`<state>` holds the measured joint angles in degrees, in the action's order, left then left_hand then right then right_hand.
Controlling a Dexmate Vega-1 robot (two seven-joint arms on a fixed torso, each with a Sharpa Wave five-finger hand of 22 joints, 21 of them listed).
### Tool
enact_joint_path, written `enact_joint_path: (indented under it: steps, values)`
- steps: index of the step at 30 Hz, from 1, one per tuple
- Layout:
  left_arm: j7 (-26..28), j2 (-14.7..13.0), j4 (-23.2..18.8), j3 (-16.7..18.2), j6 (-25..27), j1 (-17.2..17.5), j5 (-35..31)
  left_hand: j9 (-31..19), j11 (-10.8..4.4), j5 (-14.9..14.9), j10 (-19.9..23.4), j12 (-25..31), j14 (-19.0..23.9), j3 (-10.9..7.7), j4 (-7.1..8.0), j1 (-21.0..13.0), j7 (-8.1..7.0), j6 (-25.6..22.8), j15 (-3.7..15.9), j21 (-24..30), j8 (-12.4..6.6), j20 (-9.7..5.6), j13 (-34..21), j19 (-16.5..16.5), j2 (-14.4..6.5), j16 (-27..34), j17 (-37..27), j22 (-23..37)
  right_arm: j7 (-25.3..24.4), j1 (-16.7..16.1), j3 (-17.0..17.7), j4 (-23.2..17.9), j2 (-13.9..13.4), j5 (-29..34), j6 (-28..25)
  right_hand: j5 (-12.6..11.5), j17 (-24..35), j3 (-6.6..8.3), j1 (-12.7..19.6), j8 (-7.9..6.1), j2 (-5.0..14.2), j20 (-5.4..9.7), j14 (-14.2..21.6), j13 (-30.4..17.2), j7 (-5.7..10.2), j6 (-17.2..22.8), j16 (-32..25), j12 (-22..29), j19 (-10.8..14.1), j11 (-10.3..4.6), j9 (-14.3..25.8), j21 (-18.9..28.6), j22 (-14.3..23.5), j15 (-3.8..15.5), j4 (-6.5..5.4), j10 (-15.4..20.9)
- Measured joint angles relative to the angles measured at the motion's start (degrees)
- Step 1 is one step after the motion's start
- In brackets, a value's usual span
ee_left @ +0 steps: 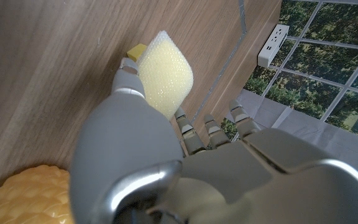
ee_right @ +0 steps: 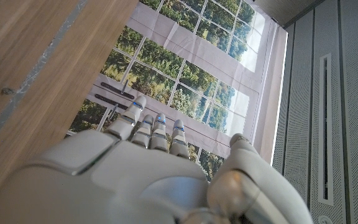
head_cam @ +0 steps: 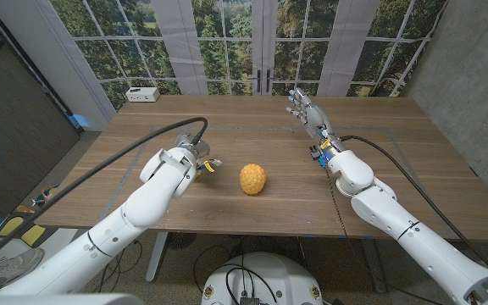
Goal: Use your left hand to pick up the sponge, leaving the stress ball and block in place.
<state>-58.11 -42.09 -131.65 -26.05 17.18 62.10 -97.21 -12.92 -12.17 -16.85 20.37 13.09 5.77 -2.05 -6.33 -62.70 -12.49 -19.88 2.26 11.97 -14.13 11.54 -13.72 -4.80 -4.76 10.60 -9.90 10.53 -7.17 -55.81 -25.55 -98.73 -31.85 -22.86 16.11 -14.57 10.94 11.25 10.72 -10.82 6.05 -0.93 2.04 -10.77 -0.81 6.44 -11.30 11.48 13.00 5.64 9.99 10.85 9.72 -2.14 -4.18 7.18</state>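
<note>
My left hand [head_cam: 185, 158] is over the table's left middle. In the left wrist view it [ee_left: 166, 168] pinches the pale yellow sponge [ee_left: 165, 70] between thumb and fingers, the sponge standing on edge above the wood. A small yellow block [ee_left: 135, 50] lies on the table just beyond the sponge. The bumpy yellow-orange stress ball [head_cam: 252, 179] sits on the table to the right of my left hand, apart from it; the wrist view also catches this ball [ee_left: 30, 196]. My right hand [head_cam: 306, 110] is raised over the far right middle, fingers spread, holding nothing.
A white power strip [head_cam: 143, 94] lies at the table's far left corner. A black cable loops from my left wrist over the left part of the table [head_cam: 252, 135]. Windows stand behind the far edge.
</note>
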Motion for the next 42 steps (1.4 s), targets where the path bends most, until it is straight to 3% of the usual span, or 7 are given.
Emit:
enact_joint_path:
  steps: [13, 42]
  values:
    - [1.3, -0.9, 1.26, -0.4, 0.46, 0.36, 0.52, 0.02, 0.0, 0.0, 0.0, 0.0, -0.21, 0.22, -0.22, -0.3, 0.0, 0.0, -0.22, 0.0, 0.0, 0.0, -0.28, 0.0, 0.31, 0.0, 0.0, 0.0, -0.12, -0.05, -0.21, 0.15, 0.13, 0.03, 0.02, 0.17, 0.0, 0.0, 0.0, 0.0, 0.0, 0.0, 0.0, 0.0, 0.0, 0.0, 0.0, 0.0, 0.0, 0.0, 0.0, 0.0, 0.0, 0.0, 0.0, 0.0]
    - [2.66, -2.21, 5.96, -4.41, -0.12, -2.88, 2.28, 0.0, 0.0, 0.0, 0.0, -0.39, -0.2, 0.69, -0.22, -1.28, -0.23, -0.23, -0.22, 0.0, 0.01, -0.43, -0.26, 0.2, -0.22, 0.0, 0.0, 0.0, -0.94, -0.15, -0.53, 1.41, 0.86, -0.02, -0.4, 0.17, 0.0, 0.0, 0.0, 0.0, 0.0, 0.0, 0.0, 0.0, 0.0, 0.0, 0.0, 0.0, 0.0, -0.01, 0.0, 0.0, 0.0, 0.0, 0.0, -0.01]
